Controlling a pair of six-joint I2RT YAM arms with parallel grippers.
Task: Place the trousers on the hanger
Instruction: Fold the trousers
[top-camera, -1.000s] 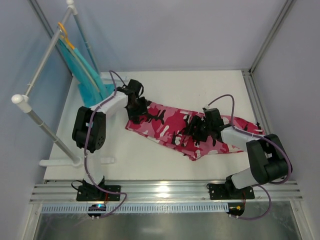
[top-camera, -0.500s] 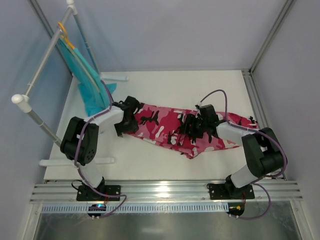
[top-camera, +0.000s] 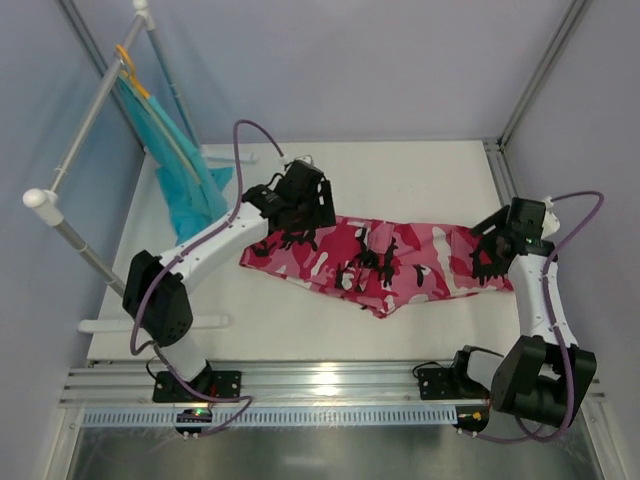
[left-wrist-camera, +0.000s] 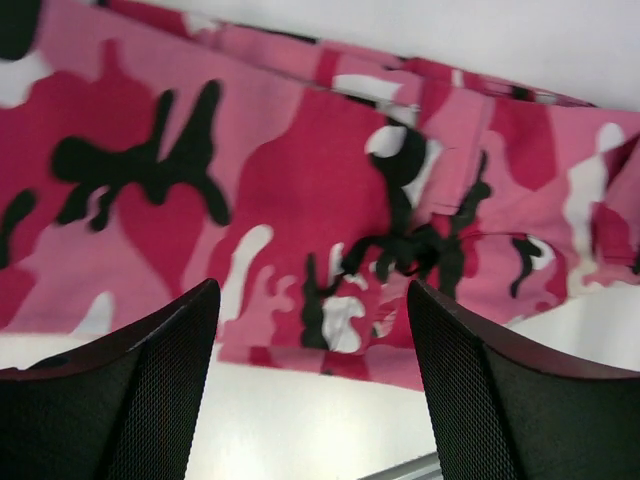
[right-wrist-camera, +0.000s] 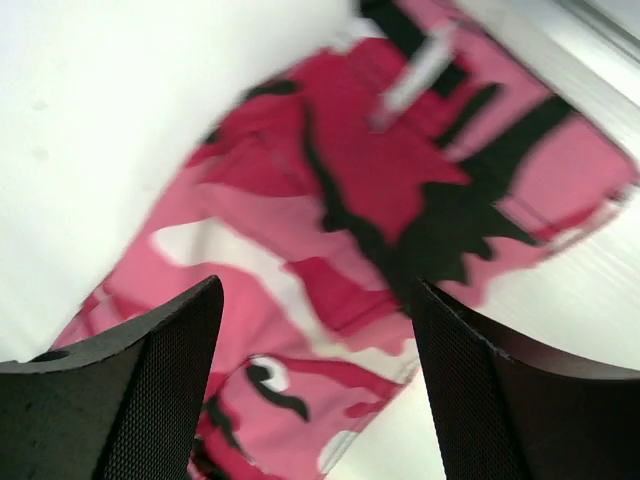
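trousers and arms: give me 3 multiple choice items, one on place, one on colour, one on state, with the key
1. Where do the trousers lie?
A) in a basket
B) spread on the white table
C) draped over an arm

2. What colour is the garment on the white rack?
A) yellow
B) black
C) teal

3. How do both arms' jaws stand?
A) open, holding nothing
B) shut on cloth
C) one open, one shut

Key:
1 B: the top view shows them flat on the table.
2 C: teal cloth hangs from the rack.
3 A: each wrist view shows spread jaws with the trousers below the gap.
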